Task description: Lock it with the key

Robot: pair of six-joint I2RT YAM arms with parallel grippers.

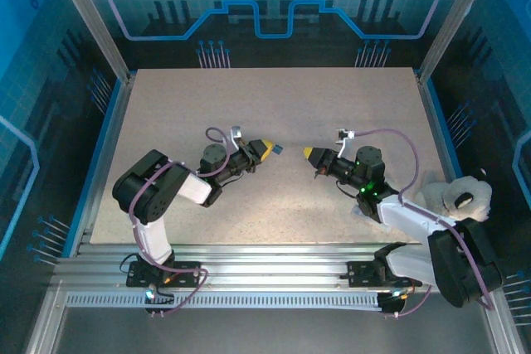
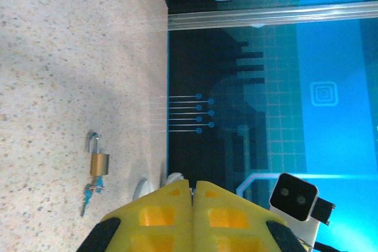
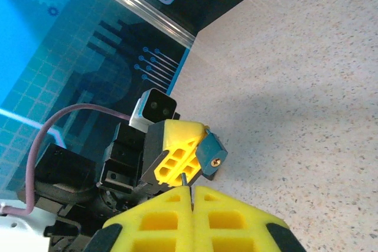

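Note:
My left gripper [image 1: 267, 149] is shut on a small teal padlock [image 1: 278, 149], held above the middle of the table. In the right wrist view the padlock [image 3: 209, 153] sticks out beside the left gripper's yellow fingers [image 3: 177, 146], its brass keyhole turned toward me. My right gripper [image 1: 308, 153] faces it from the right, a short gap away. It is shut on the key, whose thin metal tip [image 3: 185, 179] pokes out between the jaws [image 3: 192, 188] just below the padlock. In the left wrist view the jaws [image 2: 192, 184] are pressed together and the padlock is hidden behind them.
A second, brass padlock [image 2: 99, 162] with its shackle open lies on the table with blue-headed keys [image 2: 93, 190] attached. A white plush toy [image 1: 455, 196] sits at the right edge beside the right arm. Blue panel walls [image 1: 265, 6] enclose the table.

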